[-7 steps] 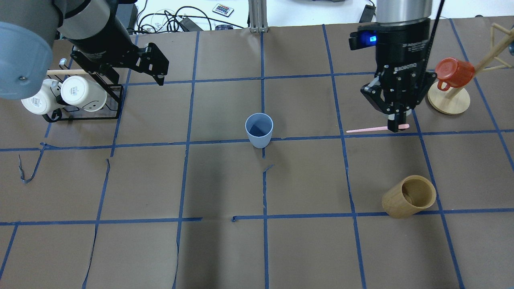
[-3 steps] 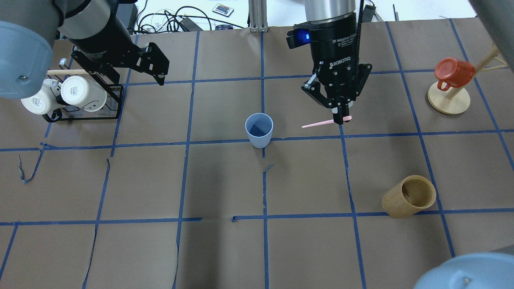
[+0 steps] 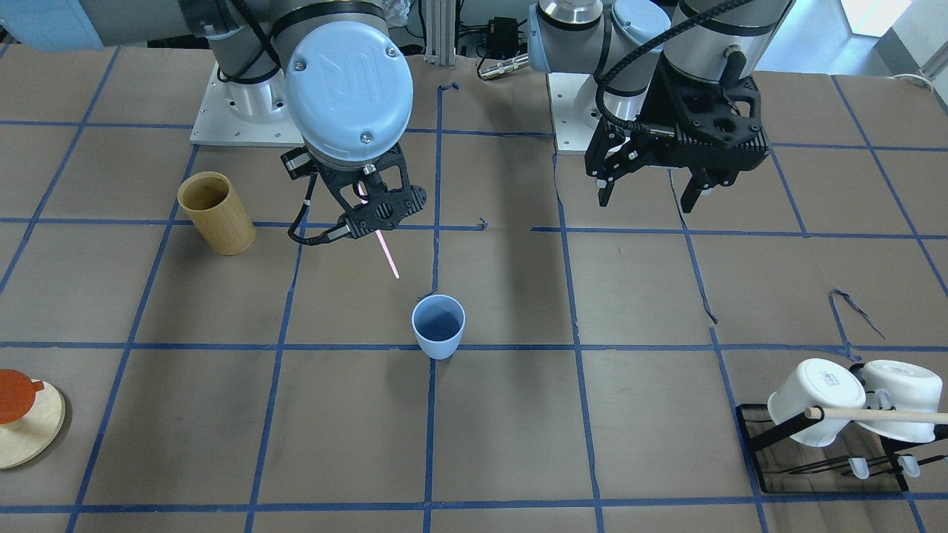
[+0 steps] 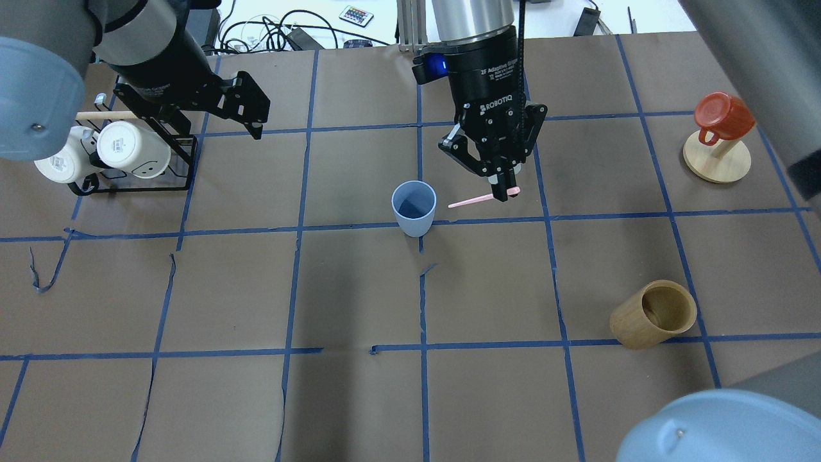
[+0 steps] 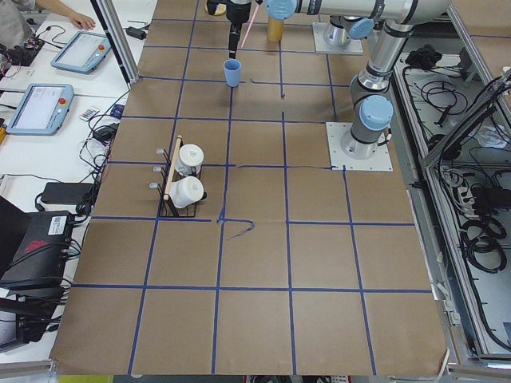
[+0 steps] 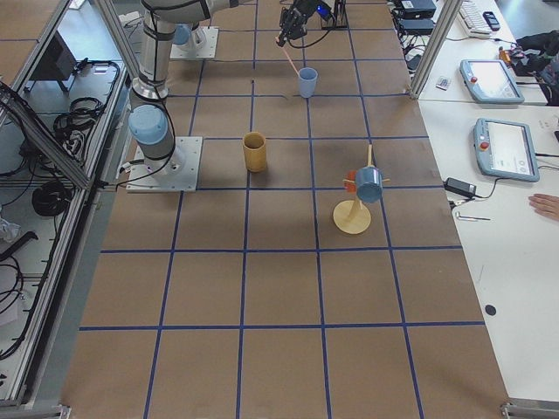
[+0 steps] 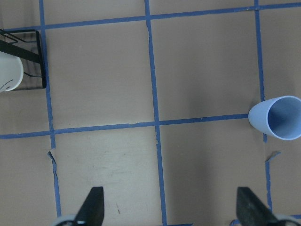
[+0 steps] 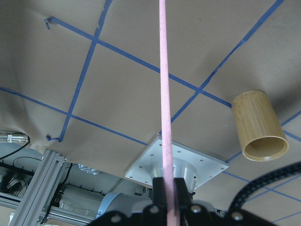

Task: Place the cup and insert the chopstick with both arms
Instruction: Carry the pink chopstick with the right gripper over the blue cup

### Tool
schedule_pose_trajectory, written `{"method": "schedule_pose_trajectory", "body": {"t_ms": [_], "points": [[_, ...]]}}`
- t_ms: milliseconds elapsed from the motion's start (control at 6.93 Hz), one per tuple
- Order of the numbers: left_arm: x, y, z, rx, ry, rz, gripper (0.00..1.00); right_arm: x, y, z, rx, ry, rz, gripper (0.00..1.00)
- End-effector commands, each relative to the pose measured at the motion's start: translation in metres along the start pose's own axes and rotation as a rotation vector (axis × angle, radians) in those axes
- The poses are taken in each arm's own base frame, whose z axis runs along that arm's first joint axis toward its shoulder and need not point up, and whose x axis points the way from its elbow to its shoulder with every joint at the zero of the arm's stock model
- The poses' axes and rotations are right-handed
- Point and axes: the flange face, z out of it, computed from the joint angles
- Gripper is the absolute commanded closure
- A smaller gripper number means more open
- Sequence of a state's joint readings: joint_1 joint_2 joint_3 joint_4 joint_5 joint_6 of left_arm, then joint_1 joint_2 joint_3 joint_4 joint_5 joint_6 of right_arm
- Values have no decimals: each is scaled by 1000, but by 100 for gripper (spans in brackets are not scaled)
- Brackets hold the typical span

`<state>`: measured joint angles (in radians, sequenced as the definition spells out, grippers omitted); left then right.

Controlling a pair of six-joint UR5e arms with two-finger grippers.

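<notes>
The pale blue cup [image 4: 414,208] stands upright and empty near the table's middle; it also shows in the front view [image 3: 438,326] and at the right edge of the left wrist view [image 7: 277,117]. My right gripper [image 4: 503,190] is shut on one end of the pink chopstick [image 4: 471,201] and holds it in the air just right of the cup. The stick's free end points toward the cup but stays outside it [image 3: 386,252]. The stick runs up the middle of the right wrist view [image 8: 164,94]. My left gripper [image 4: 260,106] is open and empty, high above the table at the far left.
A tan wooden cylinder [image 4: 654,314] stands at the near right. A black rack [image 4: 183,186] with white mugs [image 4: 131,149] is at the far left under my left arm. A red mug [image 4: 725,115] hangs on a wooden tree [image 4: 716,160] at the far right.
My right gripper has moved left across the table with the pink chopstick, from near the mug tree to just right of the cup. The left arm and the cup have not moved.
</notes>
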<state>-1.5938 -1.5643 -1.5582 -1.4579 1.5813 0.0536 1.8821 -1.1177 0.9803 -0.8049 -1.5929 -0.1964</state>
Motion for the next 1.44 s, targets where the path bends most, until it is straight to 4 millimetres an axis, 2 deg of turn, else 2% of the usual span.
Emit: {"method": "schedule_pose_trajectory", "body": {"t_ms": [0, 288, 577, 1010, 1298], "points": [[1, -1, 1, -4, 9, 0, 0, -19, -16, -1, 10, -38, -21, 87], [1, 0, 1, -4, 8, 0, 0, -16, -38, 7, -1, -52, -19, 87], [1, 0, 1, -4, 9, 0, 0, -15, -46, 8, 11, -50, -20, 86], [1, 0, 1, -4, 9, 0, 0, -12, -48, 9, 7, -32, -20, 85], [1, -1, 2, -6, 9, -1, 0, -11, -60, 12, 21, -39, -20, 84]]}}
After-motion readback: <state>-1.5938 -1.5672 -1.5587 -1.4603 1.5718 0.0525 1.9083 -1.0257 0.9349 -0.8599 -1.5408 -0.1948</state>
